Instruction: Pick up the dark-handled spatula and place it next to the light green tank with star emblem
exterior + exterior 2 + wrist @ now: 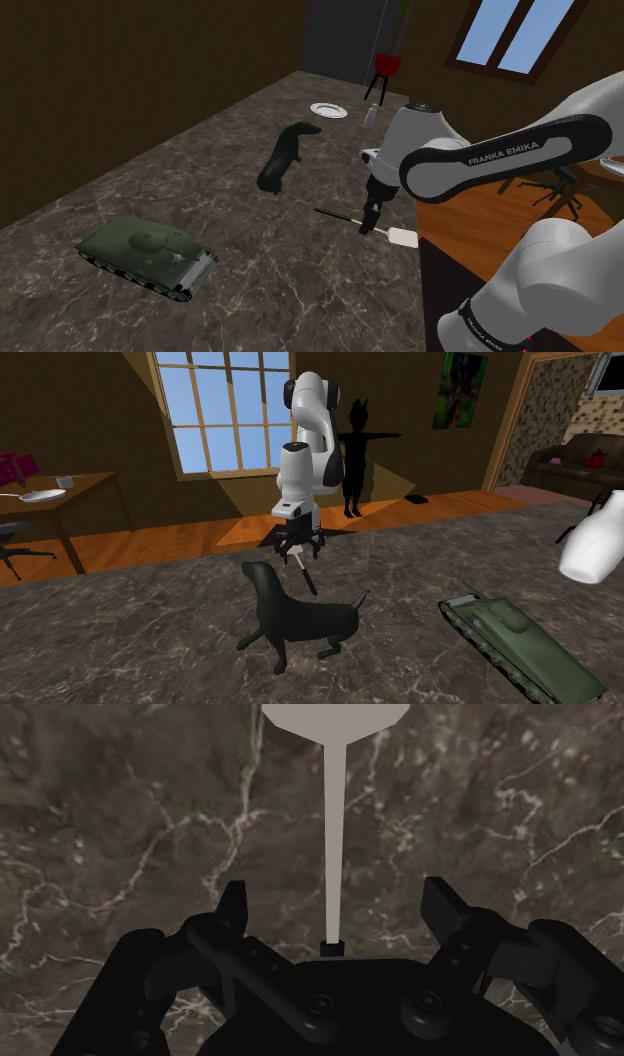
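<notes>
The step in hand is the grasp. The end effector hangs low over the marble bench with its two black fingers spread wide. Between them, touching neither, runs the pale shaft of the spatula, so nothing is held yet. The spatula lies flat near the bench edge by the arm's stand, its dark handle pointing toward a black dog figure and its pale blade toward the stand. The green tank sits well apart, farther along the bench at the shoulder view's left. The next move probably calls for a short drop and a firm close on the thin shaft, then a lift and a carry past the dog to bare bench beside the tank.
</notes>
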`<state>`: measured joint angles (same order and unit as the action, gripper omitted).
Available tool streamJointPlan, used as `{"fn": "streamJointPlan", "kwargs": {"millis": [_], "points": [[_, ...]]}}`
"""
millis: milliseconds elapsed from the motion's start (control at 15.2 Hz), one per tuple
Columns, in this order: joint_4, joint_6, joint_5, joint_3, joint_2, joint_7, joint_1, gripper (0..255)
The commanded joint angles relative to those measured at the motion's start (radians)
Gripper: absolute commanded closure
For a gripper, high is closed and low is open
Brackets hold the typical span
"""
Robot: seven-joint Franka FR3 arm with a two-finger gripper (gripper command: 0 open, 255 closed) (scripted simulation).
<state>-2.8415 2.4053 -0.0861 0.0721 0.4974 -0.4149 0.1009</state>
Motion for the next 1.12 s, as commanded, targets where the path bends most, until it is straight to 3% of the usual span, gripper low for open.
{"fn": "streamJointPlan", "kwargs": {"millis": [0,198,264,858,1056], "points": [[-0.001,0.002,0.000,0.000,-0.001,0.000,0.000,0],[-0.001,0.002,0.000,0.000,-0.001,0.000,0.000,0],[-0.001,0.002,0.000,0.000,-0.001,0.000,0.000,255],[-0.001,0.002,0.000,0.000,-0.001,0.000,0.000,255],[0.019,-0.053,0.002,-0.001,0.034,0.002,-0.001,255]]}}
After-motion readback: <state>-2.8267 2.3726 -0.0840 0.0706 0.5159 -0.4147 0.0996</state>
